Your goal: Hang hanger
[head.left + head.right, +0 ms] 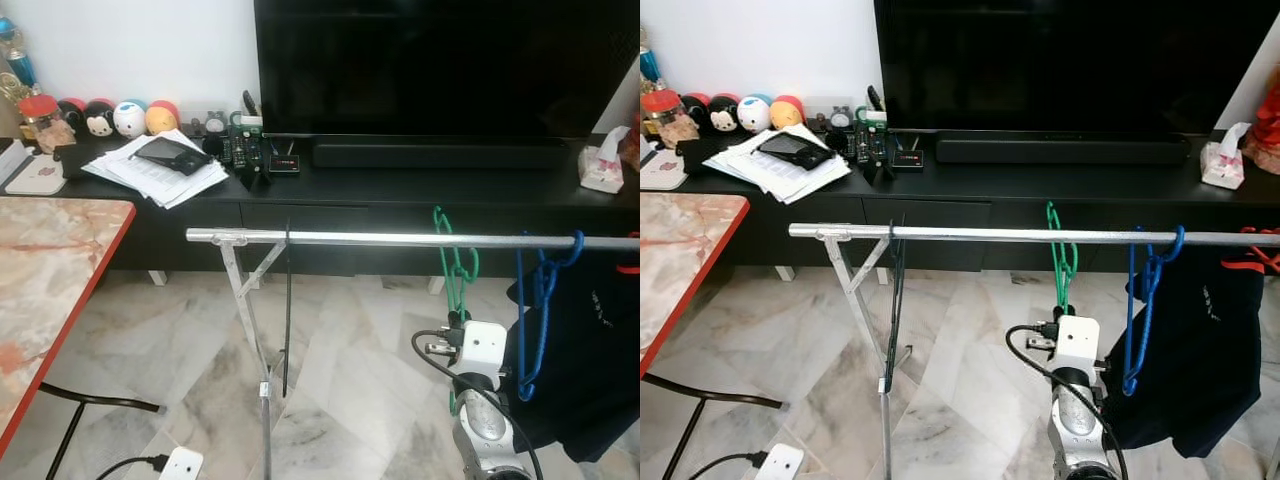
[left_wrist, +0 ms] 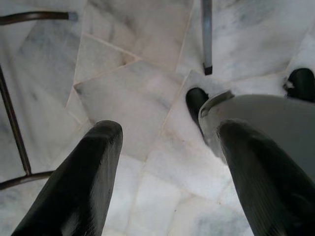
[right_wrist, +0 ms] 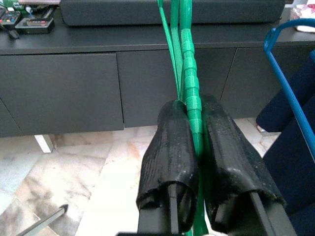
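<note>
- Across the middle of the scene, a horizontal silver metal clothes rail [image 1: 400, 239] was seen, carried on a slanted silver stand [image 1: 247, 310] over the pale marble floor [image 1: 200, 350].
- A green plastic hanger [image 1: 457, 268] was held up at the rail, right of its middle.
- The right gripper [image 3: 196, 147] was raised just below the rail, and its two black fingers [image 3: 170, 147] were closed on the green hanger's lower part.
- Just to the right, an empty blue plastic hanger [image 1: 537, 300] and, beyond it, a dark navy garment [image 1: 590, 350] on a red hanger were hung on the same rail.
- The left gripper [image 2: 167, 162] was held low over the floor, with its fingers spread apart and nothing between them.
- Beyond the rail, a long black TV cabinet [image 1: 400, 190] bearing a large black television [image 1: 440, 65] stood against the far wall.
- At the near left, a marble-patterned table with a red edge [image 1: 50, 290] was seen.
</note>
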